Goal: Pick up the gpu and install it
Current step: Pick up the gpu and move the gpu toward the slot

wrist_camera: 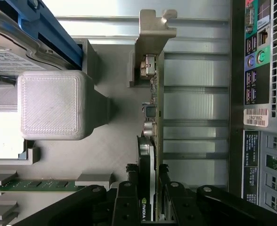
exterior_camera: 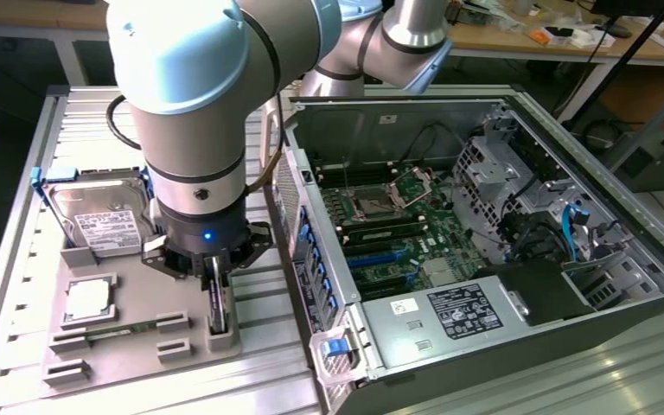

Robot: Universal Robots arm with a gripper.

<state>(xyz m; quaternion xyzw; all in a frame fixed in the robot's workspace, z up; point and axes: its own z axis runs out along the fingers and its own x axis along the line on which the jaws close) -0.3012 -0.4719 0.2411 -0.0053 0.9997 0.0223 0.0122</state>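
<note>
The gpu [exterior_camera: 219, 309] is a thin black card standing on edge in a slot of the grey fixture tray [exterior_camera: 136, 356], to the exterior view's left of the open computer case [exterior_camera: 482, 233]. My gripper [exterior_camera: 214, 281] reaches straight down onto its top edge. In the wrist view the gpu [wrist_camera: 153, 117] runs away from the camera to its silver bracket [wrist_camera: 152, 33]. There my gripper [wrist_camera: 148, 187] has one black finger [wrist_camera: 129, 193] pressed against each face of the card. The card still sits in its slot.
A silver hard drive [exterior_camera: 107, 216] in a blue frame, a processor [exterior_camera: 87, 298] and a green memory stick [exterior_camera: 118, 330] share the tray. A grey printed block [wrist_camera: 51, 104] stands close beside the card. The case's rear ports [wrist_camera: 254, 56] are a short way off.
</note>
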